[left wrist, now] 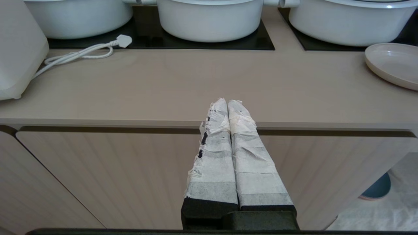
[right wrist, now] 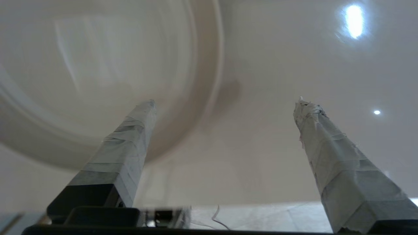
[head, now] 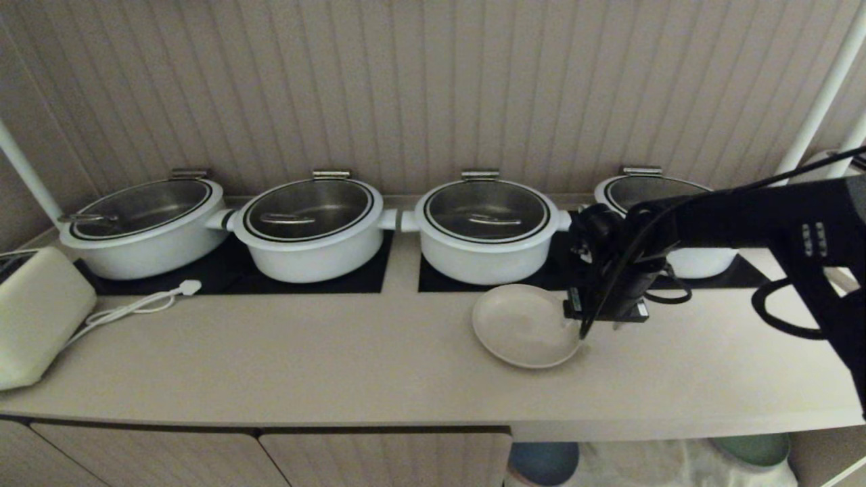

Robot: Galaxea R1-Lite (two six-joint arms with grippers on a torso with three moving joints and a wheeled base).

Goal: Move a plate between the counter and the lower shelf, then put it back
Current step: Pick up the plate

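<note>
So the plate [head: 524, 326] is sitting flat on the counter [head: 338, 358], right in front of the third pot from the left [head: 486, 230] and just ahead of the black hob panel [head: 494, 279] under it. Nothing is holding it. The right gripper [right wrist: 225, 104] hangs right over the plate's right-hand rim with its taped fingers [right wrist: 129, 143] spread wide apart — one finger sits above the plate's rim, the other out over bare counter, and there's clear space between them. In the head view the arm reaches in from the right side, wrist pointing down at that edge of the plate.

Four white pots with glass lids line the back of the counter on the hob panels. Over on the far left there's a white appliance [head: 34, 318] with its cord and plug [head: 145, 303] lying loose on the worktop.

The left gripper [left wrist: 227, 103] is parked low in front of the cabinet doors [left wrist: 107, 173], fingers pressed together, nothing in them. Below the counter on the right you can see the lower shelf [head: 649, 463] with its white cloth, plus a blue plate [head: 544, 461] and a green plate [head: 754, 448] — only partly in view.
</note>
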